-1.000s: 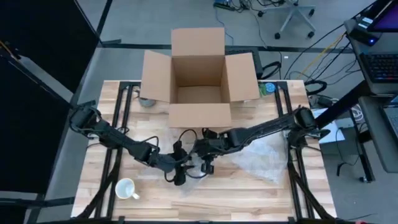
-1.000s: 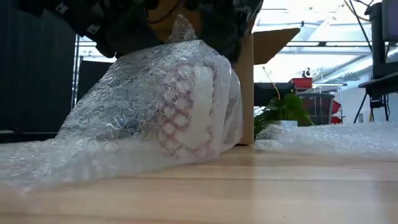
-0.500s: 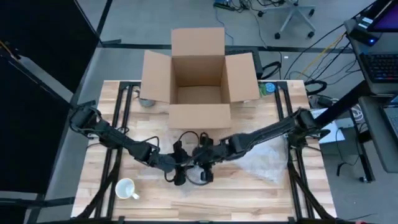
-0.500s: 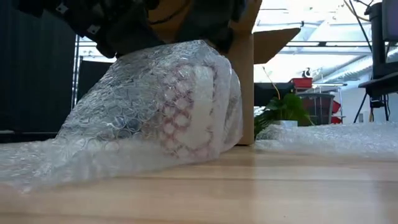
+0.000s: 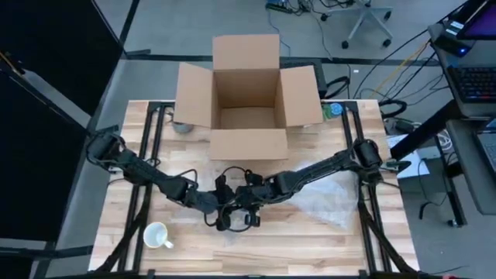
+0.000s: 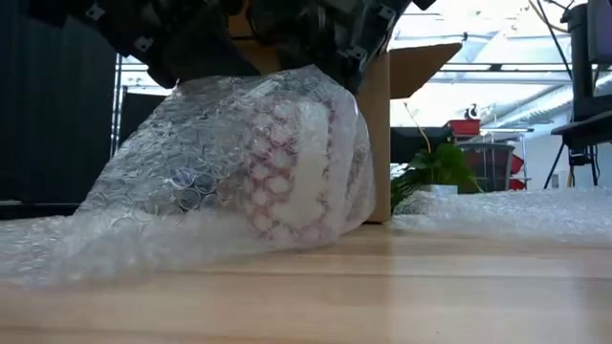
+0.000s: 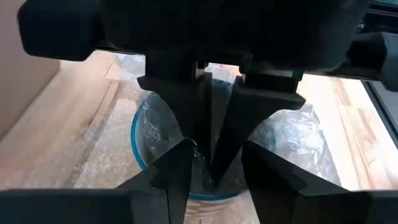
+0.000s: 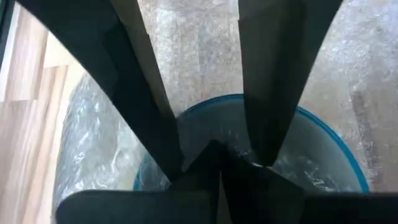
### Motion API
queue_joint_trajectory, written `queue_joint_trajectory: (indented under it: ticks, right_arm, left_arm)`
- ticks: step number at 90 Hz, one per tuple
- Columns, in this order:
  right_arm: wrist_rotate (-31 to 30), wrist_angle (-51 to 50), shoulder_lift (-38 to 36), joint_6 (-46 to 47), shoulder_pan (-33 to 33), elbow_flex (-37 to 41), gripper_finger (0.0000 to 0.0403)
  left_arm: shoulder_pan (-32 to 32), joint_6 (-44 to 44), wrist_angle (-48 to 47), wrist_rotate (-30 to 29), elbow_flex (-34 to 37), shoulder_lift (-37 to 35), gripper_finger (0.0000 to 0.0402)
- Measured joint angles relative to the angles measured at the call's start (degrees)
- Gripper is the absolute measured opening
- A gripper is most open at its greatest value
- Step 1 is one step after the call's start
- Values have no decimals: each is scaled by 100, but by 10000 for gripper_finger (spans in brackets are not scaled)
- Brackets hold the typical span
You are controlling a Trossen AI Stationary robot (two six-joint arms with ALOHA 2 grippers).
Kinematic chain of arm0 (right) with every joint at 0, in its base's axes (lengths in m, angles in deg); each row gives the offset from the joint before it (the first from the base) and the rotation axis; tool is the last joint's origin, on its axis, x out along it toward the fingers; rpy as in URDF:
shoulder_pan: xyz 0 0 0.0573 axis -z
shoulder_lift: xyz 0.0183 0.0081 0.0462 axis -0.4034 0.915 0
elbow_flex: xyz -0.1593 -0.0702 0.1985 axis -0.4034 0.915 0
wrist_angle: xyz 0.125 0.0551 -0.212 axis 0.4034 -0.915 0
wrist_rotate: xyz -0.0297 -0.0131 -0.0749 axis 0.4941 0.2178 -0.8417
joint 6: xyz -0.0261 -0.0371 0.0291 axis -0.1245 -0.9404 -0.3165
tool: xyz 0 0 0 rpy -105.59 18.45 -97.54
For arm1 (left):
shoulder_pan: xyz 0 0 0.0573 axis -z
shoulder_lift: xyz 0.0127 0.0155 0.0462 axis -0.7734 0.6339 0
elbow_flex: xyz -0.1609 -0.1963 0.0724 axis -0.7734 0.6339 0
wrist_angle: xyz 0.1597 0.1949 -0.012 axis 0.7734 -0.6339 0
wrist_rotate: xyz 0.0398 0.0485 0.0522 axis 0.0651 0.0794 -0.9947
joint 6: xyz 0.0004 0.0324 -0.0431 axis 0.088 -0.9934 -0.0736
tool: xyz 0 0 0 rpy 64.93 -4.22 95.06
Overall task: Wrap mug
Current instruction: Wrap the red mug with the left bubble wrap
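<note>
Right arm slides in toward the left, and both pincers now meet over the bundled mug at mid-desk.

The left pincer is clamped on the bubble wrap inside the blue rim of the mug; the right pincer stands apart, its tips pushing film into the same mouth. To do this well, tuck the loose film deep before either lets go, keeping the mug upright. Only the low view shows the wrap draped like a tent down to the desk; only the high view shows a second white mug unwrapped; both show the open cardboard box beyond.
</note>
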Motion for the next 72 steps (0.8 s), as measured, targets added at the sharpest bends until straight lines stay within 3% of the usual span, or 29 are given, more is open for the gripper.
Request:
queue_joint_trajectory:
  ticks: [46,72]
  right_arm:
    - [9,49,-138,-69,-11,38,0]
    - [8,-380,-788,-59,4,59,0]
  left_arm:
    - [-181,-116,161,-103,-48,446,130]
    - [-186,-130,73,-93,-52,464,130]
